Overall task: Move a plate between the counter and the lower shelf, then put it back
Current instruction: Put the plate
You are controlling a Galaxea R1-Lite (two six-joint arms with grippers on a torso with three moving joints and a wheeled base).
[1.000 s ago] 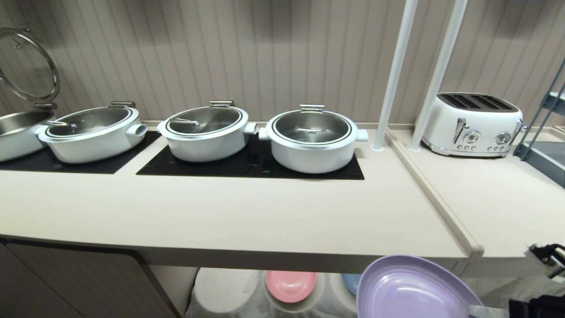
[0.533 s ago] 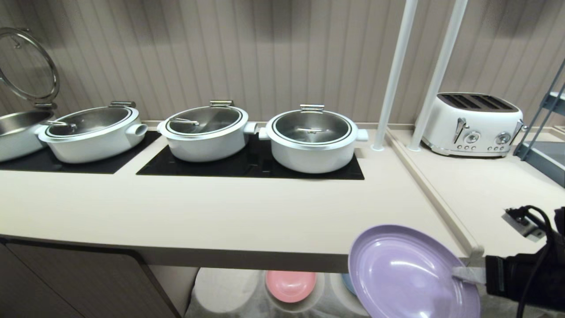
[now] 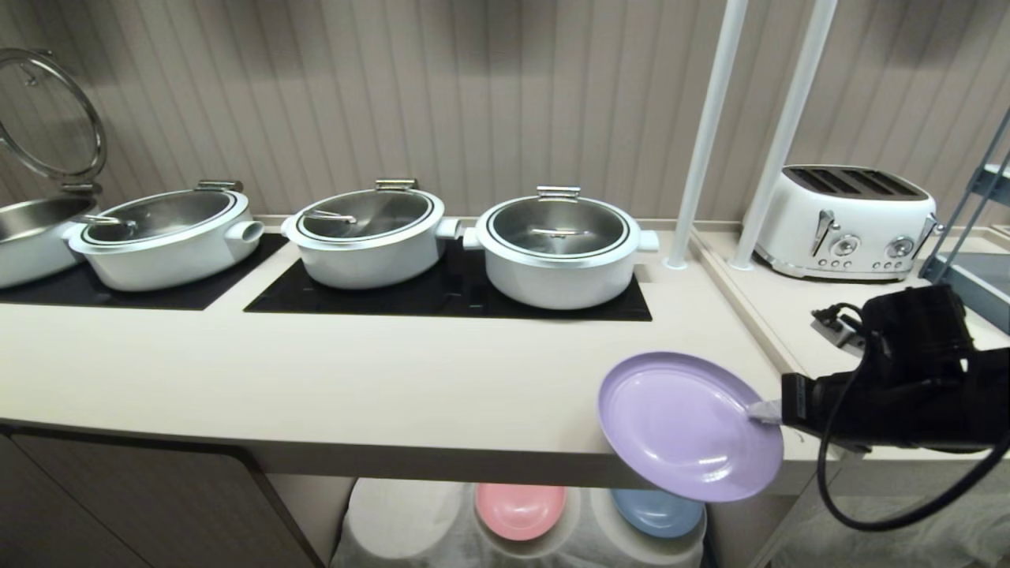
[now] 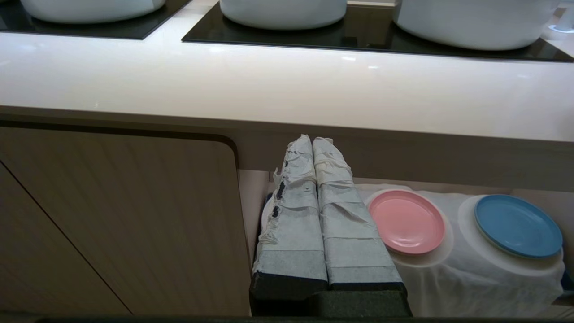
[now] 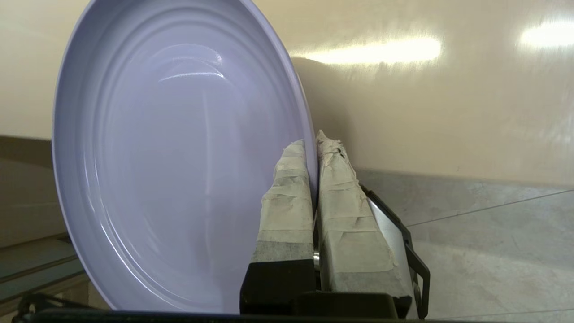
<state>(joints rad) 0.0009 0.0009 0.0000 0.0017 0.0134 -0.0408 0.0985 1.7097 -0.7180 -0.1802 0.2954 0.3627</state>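
Plate (image 3: 688, 424) hangs tilted over the counter (image 3: 394, 386) front edge, right gripper (image 3: 764, 411) clenched on its rim. Left gripper (image 4: 312, 142) sits closed, empty, below. Advice: level the plate, clear the edge, set down gently before release.

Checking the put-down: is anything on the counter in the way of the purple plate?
Nothing visible. The right gripper holds the purple plate by its rim over the counter's front right corner; the surface beneath is bare, and the nearest pot stands farther back.
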